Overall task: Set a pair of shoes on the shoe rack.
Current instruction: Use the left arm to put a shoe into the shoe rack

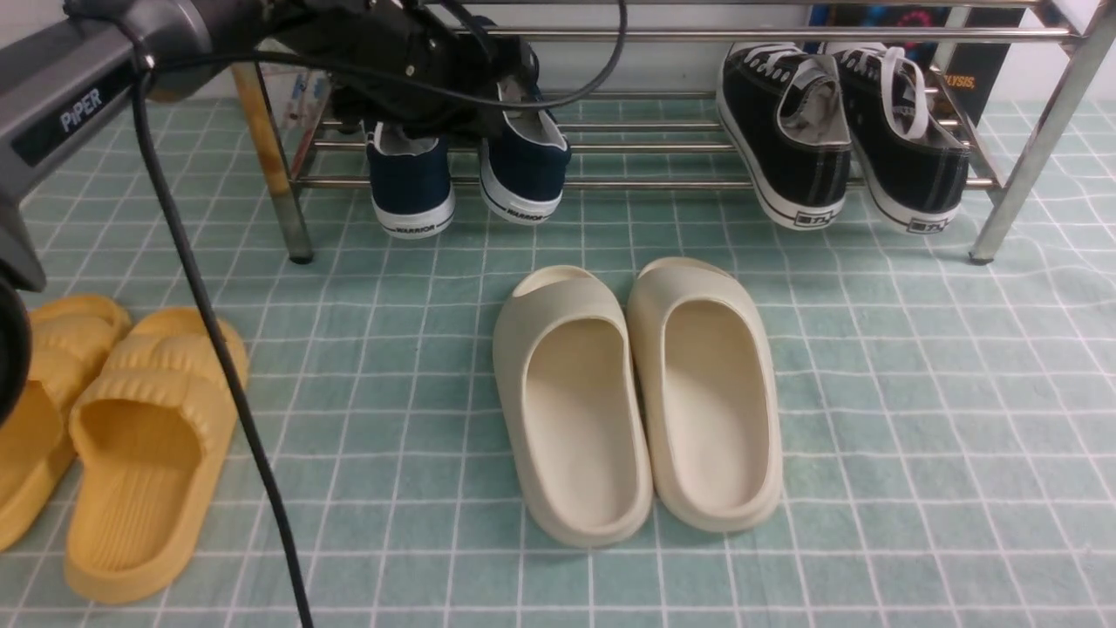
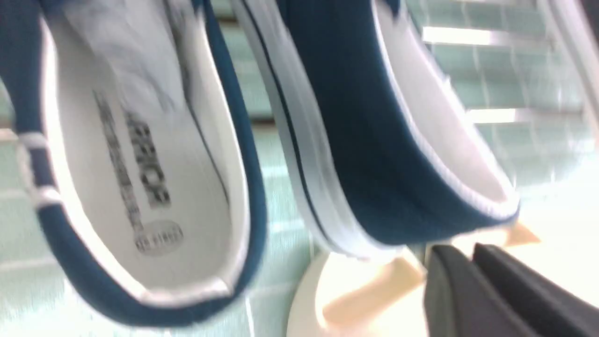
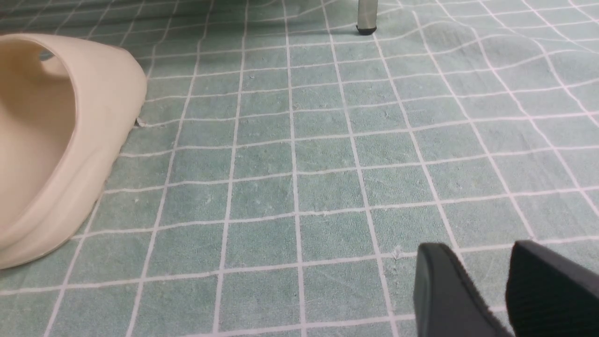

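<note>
Floor covering (image 1: 942,453), green with a pale grid: running beneath everything. Shoe rack (image 1: 1039,148): spanning the far side, standing on metal legs, carrying footwear on its lower shelf. Left arm (image 1: 65,113): reaching in over the rack's left part and partly hiding what is lying below. Cream slides (image 1: 562,301): resting on the floor in front, side by side. Yellow slides (image 1: 161,366): lying farther left, also on the floor. Black lace-up sneakers (image 1: 789,131): sitting towards the rack's right end, heels facing out.

Navy slip-ons next, the pair being placed: left-hand shoe (image 1: 414,187) and right-hand shoe (image 1: 527,174) both lying on the lower shelf near its left end, heels poking out past the front bar. Pointing roughly the same way, with a narrow gap showing between, and the right-hand one slanting somewhat.

Left gripper (image 2: 469,255): pressing its fingertips together close by the shoes, pinching nothing that is showing; whether touching a shoe, impossible to tell. Right gripper (image 3: 482,245): spreading its fingers above the floor, holding nothing.

Smallest of all, "WARRIOR" lettering (image 1: 527,213): facing forward on the heels.

Progress, by judgement: nearing completion, both shoes already bearing on the rack. Remaining, probably: evening up the slant if wanted, then drawing the left arm clear without dragging a heel off the bar.
</note>
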`<state>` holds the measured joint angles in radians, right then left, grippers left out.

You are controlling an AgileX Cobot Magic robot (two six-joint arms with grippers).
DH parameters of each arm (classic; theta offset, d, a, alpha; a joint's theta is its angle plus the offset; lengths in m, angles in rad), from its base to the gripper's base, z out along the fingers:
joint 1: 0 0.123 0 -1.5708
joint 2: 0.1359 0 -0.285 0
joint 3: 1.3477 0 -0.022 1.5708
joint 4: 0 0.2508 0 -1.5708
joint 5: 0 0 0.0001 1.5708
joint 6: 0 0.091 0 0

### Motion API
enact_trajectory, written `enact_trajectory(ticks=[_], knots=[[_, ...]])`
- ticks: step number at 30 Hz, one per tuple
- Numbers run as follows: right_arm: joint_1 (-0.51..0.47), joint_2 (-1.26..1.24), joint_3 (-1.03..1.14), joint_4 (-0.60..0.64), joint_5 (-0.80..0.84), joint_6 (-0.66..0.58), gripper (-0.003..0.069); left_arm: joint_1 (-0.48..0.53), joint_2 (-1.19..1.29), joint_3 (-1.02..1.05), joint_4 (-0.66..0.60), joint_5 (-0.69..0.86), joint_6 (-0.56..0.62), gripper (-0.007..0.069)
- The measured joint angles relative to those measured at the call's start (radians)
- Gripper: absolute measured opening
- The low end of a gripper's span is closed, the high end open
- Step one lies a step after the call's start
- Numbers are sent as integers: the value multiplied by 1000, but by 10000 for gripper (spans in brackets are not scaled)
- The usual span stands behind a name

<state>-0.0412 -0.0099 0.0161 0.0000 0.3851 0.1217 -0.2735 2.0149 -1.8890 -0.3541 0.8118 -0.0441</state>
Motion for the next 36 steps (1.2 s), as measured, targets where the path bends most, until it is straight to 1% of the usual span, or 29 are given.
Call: enact_trajectory(ticks=[1,4,5,6,7,10,11,12,16,22,28,31,36], knots=[[0,0,0,0,0,0,239,-9,0,0,12,9,9,-11],[0,0,0,0,0,0,239,-66,0,0,99,10,32,-13],[0,0,0,0,0,0,239,-104,0,0,164,3,34,-13],[0,0,0,0,0,0,239,-104,0,0,164,1,34,-13],[0,0,0,0,0,0,239,-157,1,0,268,-23,27,-13],[0,0,0,0,0,0,239,-214,5,0,397,-77,-17,-13],[0,0,0,0,0,0,239,-221,6,0,415,-82,-22,-13],[0,0,0,0,0,0,239,-241,13,0,470,-116,-60,-13],[0,0,0,0,0,0,239,-262,49,0,569,-193,-143,-13],[0,0,0,0,0,0,239,-261,101,0,646,-201,-163,-13],[0,0,0,0,0,0,239,-261,110,0,664,-77,-175,-13],[0,0,0,0,0,0,239,-261,109,0,678,-25,-227,-13],[0,0,0,0,0,0,239,-261,103,0,710,1,-283,-13]])
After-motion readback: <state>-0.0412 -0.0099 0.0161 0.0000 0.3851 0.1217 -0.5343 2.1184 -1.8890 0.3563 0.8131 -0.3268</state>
